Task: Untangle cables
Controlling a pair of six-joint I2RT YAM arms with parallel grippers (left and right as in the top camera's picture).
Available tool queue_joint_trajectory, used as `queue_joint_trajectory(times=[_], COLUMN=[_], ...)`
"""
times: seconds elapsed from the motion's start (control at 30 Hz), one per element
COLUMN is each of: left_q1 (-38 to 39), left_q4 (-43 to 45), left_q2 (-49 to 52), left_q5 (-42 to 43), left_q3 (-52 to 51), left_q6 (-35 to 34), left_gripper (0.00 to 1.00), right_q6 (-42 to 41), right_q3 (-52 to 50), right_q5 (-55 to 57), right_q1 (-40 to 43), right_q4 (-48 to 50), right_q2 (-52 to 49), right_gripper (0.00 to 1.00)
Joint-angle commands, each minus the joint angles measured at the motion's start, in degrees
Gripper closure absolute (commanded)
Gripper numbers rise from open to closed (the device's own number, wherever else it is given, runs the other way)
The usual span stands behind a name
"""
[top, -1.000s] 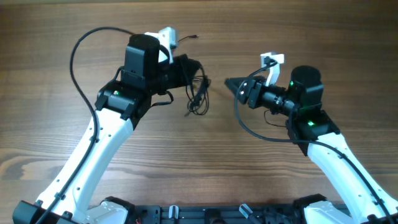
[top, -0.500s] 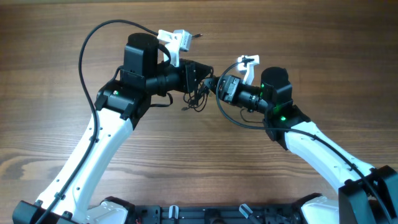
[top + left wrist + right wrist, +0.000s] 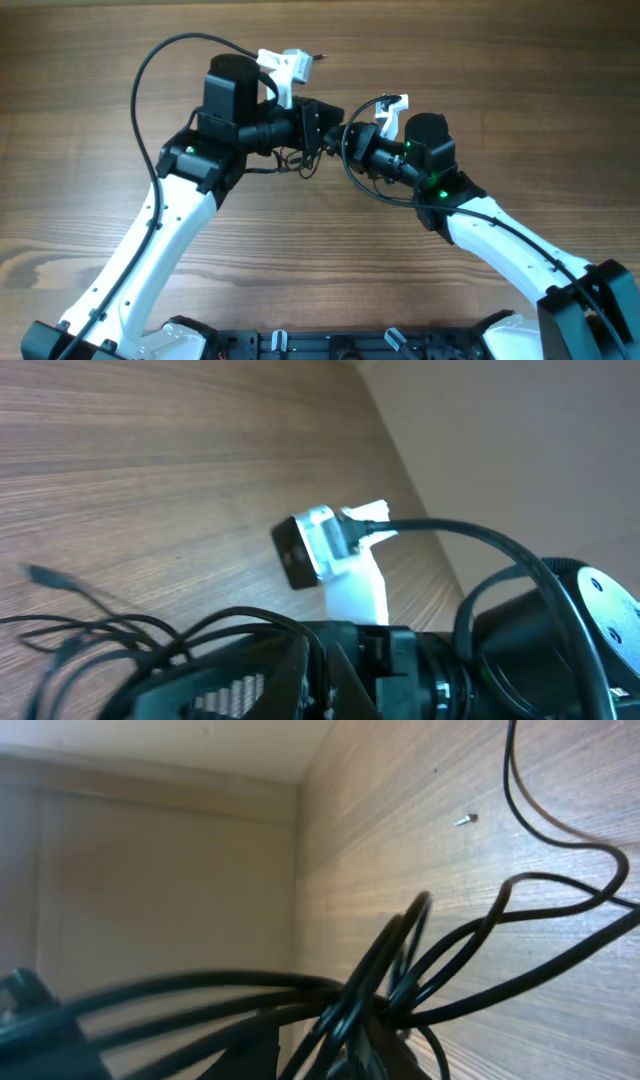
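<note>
Overhead, one knot of cables (image 3: 304, 160), left claw (image 3: 322, 124) clamping it, right claw (image 3: 350, 140) alongside (grip unclear).

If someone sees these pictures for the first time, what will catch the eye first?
First, the two arms reach inward so that the left gripper and the right gripper nearly meet over the wooden table. Next, the tangled black cables are bunched at that meeting point, spilling out beside the left gripper. In the right wrist view their loops fill the foreground.
</note>
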State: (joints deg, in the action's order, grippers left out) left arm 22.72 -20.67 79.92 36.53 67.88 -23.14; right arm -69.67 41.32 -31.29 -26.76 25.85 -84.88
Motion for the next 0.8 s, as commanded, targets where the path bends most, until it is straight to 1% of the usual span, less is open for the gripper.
queue_joint_trajectory(times=[0.0, 0.03, 0.07, 0.1, 0.17, 0.23, 0.3, 0.33, 0.37, 0.4, 0.5, 0.6, 0.7, 0.73, 0.77], left_q1=[2.1, 2.3, 2.3, 2.3, 2.0, -0.1, -3.8, -5.9, -8.1, -11.4, -16.5, -21.5, -25.0, -25.7, -26.5], left_q4=[0.7, 0.7, 0.7, 0.7, 0.3, -2.2, -5.9, -7.7, -9.6, -12.4, -15.9, -16.6, -15.5, -14.8, -13.2], left_q2=[0.1, 0.1, 0.1, 0.1, 0.1, 0.1, 0.1, 0.1, 0.1, 0.1, 0.1, 0.1, 0.1, 0.1, 0.1], left_q5=[0.0, -1.0, -2.8, -3.7, -7.8, -18.9, -25.1, -26.3, -26.5, -26.4, -26.4, -26.3, -23.4, -21.9, -18.4], left_q3=[1.0, 1.0, 1.0, 1.0, 1.0, 1.0, 1.0, 1.0, 1.0, 1.0, 1.0, 1.0, 1.0, 1.0, 1.0], left_q6=[-1.7, -2.9, -4.9, -5.1, -5.6, -11.8, -16.7, -17.7, -17.9, -17.9, -17.8, -17.9, -17.8, -17.6, -16.4], left_gripper=[0.96, 0.96, 0.96, 0.96, 0.96, 0.96, 0.96, 0.96, 0.96, 0.96, 0.96, 0.96, 0.96, 0.96, 0.96], right_q6=[-3.1, -4.3, -5.4, -5.3, -4.1, 0.5, 5.3, 7.3, 9.3, 9.3, 5.3, 5.0, 5.5, 7.3, 10.7], right_q3=[0.1, 0.1, 0.1, 0.1, 0.1, 0.1, 0.1, 0.1, 0.1, 0.1, 0.1, 0.1, 0.1, 0.1, 0.1], right_q5=[2.0, 2.0, 2.2, 2.4, 2.4, 0.9, -3.7, -6.3, -10.3, -14.1, -14.7, -15.3, -15.2, -14.6, -13.5], right_q1=[-0.3, -0.3, -0.3, -0.2, 0.0, 2.0, 5.6, 7.3, 9.7, 14.2, 22.1, 28.5, 33.5, 34.8, 35.9], right_q4=[0.6, 0.7, 0.8, 1.0, 1.0, 1.1, 3.3, 5.8, 10.3, 16.9, 20.7, 20.4, 18.5, 15.8, 11.8], right_q2=[-1.1, -1.1, -1.1, -1.1, -1.0, -0.9, -0.2, 0.2, 0.5, 1.2, 1.5, 1.5, 1.5, 1.5, 1.5], right_gripper=[0.75, 0.76, 0.86, 0.95, 0.95, 0.95, 0.95, 0.95, 0.96, 0.95, 0.96, 0.95, 0.95, 0.95, 0.95])
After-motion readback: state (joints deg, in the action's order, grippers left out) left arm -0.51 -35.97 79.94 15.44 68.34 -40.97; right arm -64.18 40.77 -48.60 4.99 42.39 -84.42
